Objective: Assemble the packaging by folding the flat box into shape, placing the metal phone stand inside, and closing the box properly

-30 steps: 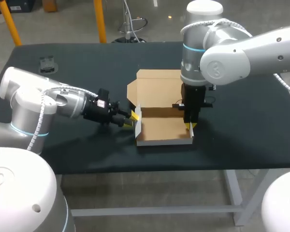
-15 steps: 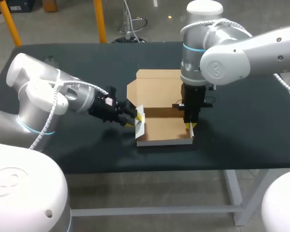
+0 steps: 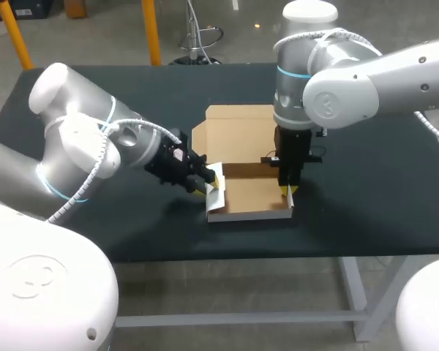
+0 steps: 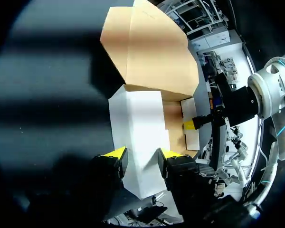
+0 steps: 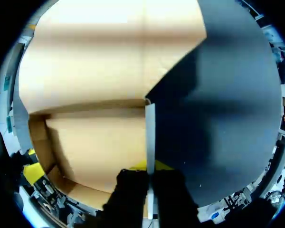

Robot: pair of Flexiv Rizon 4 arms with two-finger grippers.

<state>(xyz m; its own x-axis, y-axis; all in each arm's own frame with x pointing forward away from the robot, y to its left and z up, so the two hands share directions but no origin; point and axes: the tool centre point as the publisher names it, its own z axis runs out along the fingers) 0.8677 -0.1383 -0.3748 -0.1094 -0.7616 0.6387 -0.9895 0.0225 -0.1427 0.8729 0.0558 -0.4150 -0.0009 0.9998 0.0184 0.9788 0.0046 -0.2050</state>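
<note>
Box at mid-table, half built, brown tray floor facing up. Its lid panel lies flat on the table toward 12 o'clock.

At the tray's 9 o'clock your left gripper is on the left side flap. The white panel leans in over the tray, and in the wrist view it lies between the spread fingers. That claw reads as open, pushing rather than pinching.

At 3 o'clock your right gripper comes straight down on the right side wall, closed onto it edge-on, one yellow tip on each face. The wall stands upright.

So the job here looks like setting the left flap:
- Roll it about its crease, not across it. A sideways shove could drag the whole tray toward 3 o'clock.
- Let the right claw be your anchor, firm and square, so the far wall doesn't buckle.
- Watch the white front wall at 6 o'clock, because the flap has to seat against it without crushing the corner.

Now the count:
- one box
- one lid panel
- two side panels under your claws
- two grippers, both at work

The metal phone stand shows in none of these views, so loading looks a way off.
</note>
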